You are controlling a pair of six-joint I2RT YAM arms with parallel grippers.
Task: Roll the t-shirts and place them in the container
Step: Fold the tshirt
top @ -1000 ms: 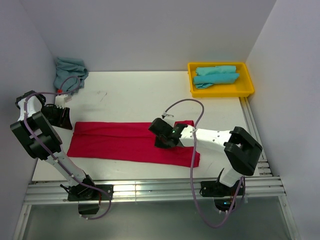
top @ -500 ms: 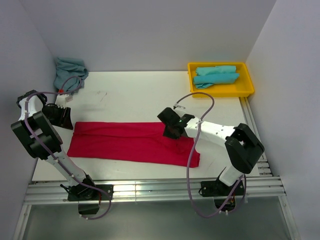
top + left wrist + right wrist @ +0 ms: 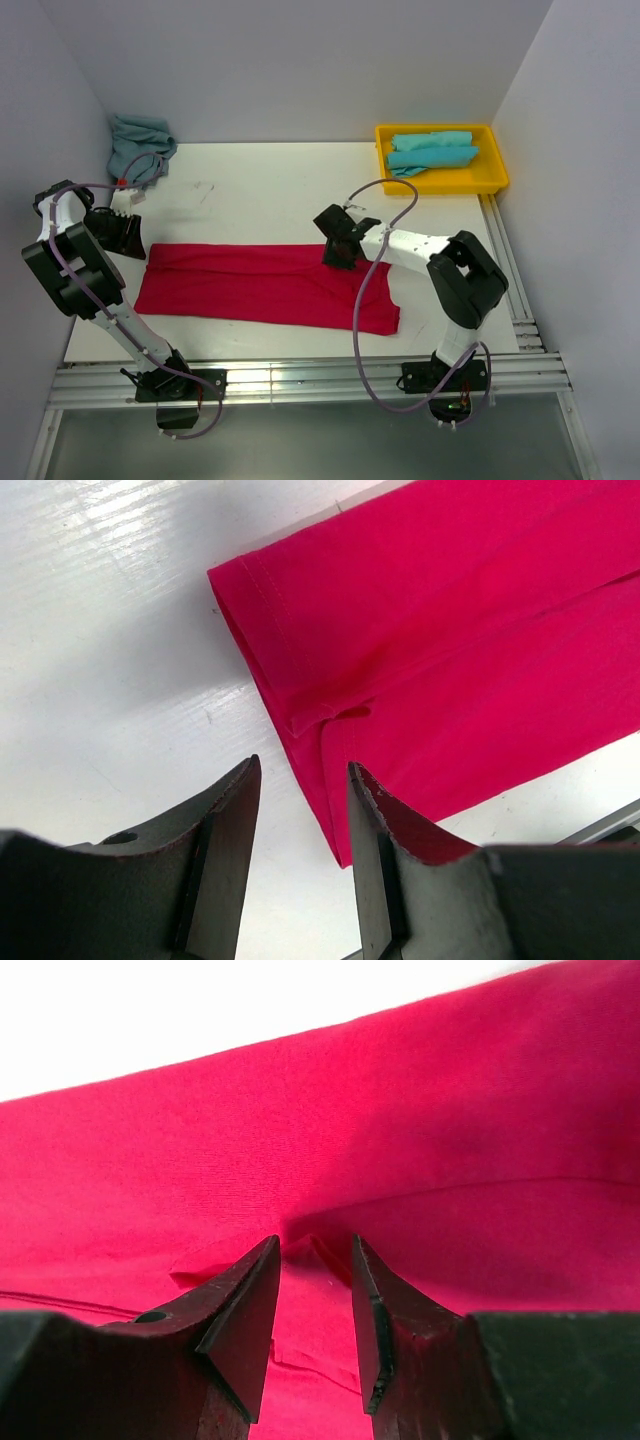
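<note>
- The right hand (image 3: 338, 247), narrowly apart, has slid up to the upper edge of the red t-shirt (image 3: 250, 285), flat mid-frame on the bench (image 3: 260, 190).
- The left hand (image 3: 125, 235), apart, stays at its left end; rolling looks unstarted.

White links and black joint housings on left arm (image 3: 130, 335) and right arm (image 3: 410, 245); lilac cables (image 3: 357, 325); black wedge-fingered left claw (image 3: 302, 770) and right claw (image 3: 315, 1245).
</note>
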